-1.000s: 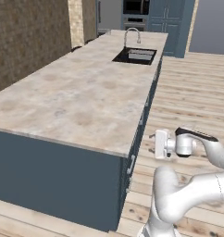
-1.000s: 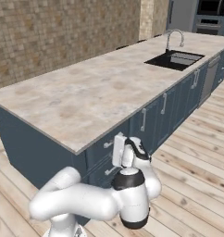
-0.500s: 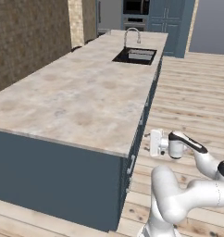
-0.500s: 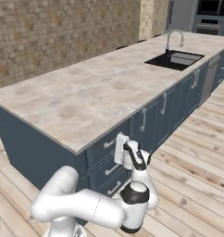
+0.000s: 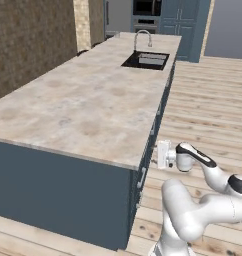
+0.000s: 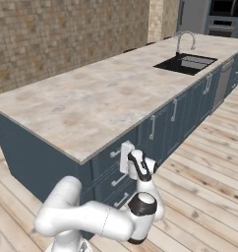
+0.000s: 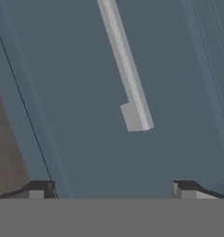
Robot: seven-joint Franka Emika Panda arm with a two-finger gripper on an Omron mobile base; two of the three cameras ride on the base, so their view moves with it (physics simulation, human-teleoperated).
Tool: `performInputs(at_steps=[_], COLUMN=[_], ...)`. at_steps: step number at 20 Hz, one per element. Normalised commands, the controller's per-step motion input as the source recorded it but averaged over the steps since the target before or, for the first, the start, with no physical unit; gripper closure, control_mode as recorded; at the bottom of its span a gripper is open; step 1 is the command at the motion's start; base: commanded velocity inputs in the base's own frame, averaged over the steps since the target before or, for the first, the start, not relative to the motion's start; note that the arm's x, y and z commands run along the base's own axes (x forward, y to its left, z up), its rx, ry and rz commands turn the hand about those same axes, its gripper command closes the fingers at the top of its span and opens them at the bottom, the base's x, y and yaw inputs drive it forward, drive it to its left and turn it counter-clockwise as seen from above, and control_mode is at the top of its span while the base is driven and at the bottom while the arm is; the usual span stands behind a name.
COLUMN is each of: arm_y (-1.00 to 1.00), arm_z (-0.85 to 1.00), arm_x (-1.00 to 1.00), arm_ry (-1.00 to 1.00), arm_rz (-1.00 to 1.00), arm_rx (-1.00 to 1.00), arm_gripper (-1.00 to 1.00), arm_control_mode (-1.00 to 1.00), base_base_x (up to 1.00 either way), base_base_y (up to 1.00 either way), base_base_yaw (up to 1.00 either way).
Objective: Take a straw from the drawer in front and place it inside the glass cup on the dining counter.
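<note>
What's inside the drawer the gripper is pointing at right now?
Nothing inside can be seen: the drawer is shut, showing only its dark blue-grey front and a pale bar handle. The open gripper hovers just in front of the handle. Any contents are hidden behind the front.

Sink set in dining counter, drawer beneath.

Shut drawer front faces the spread fingers; its bar handle juts out ahead of them, open air around it.
</note>
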Motion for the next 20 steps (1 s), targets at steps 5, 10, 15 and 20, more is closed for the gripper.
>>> performInputs(at_steps=[5,10,15,20], arm_y=[0.24,0.15,0.06,0.0], arm_z=[-0.37,-0.37,-0.35,-0.35], arm_x=[0.24,0.3,0.38,0.29], arm_ry=[-0.01,-0.01,-0.01,0.0], arm_rz=[0.0,0.0,0.0,0.0], arm_rx=[0.0,0.0,0.0,0.0], arm_gripper=[-1.0,-1.0,-1.0,-1.0], arm_control_mode=[-1.0,-1.0,-1.0,-1.0], base_base_x=[0.0,0.0,0.0,0.0], base_base_y=[0.0,0.0,0.0,0.0], base_base_yaw=[0.0,0.0,0.0,0.0])
